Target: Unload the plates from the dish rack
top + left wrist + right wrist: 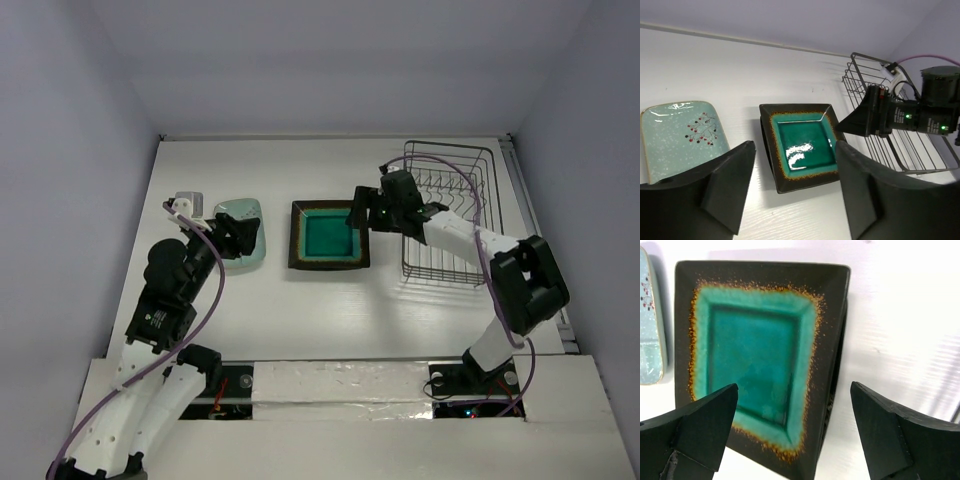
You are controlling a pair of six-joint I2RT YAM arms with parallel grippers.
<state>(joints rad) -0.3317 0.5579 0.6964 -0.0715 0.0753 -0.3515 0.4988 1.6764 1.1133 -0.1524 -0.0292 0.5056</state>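
Observation:
The dark-rimmed plate with a teal centre [329,236] lies flat mid-table; a dark layer shows under its right edge [832,390], and I cannot tell what it is. The pale mint plate [243,212] lies to its left. My right gripper [359,214] is open, hovering over the teal plate's right edge [795,410], touching nothing. My left gripper [236,236] is open and empty above the mint plate's near side [795,190]. The black wire dish rack [450,215] stands at the right with no plate visible in it. The two black flowered plates are not visible.
The white table ends at a raised back wall and side walls. The right arm's links lie across the rack's left side [920,115]. A purple cable loops over the rack [470,160]. A foil-covered strip runs along the near edge [340,385].

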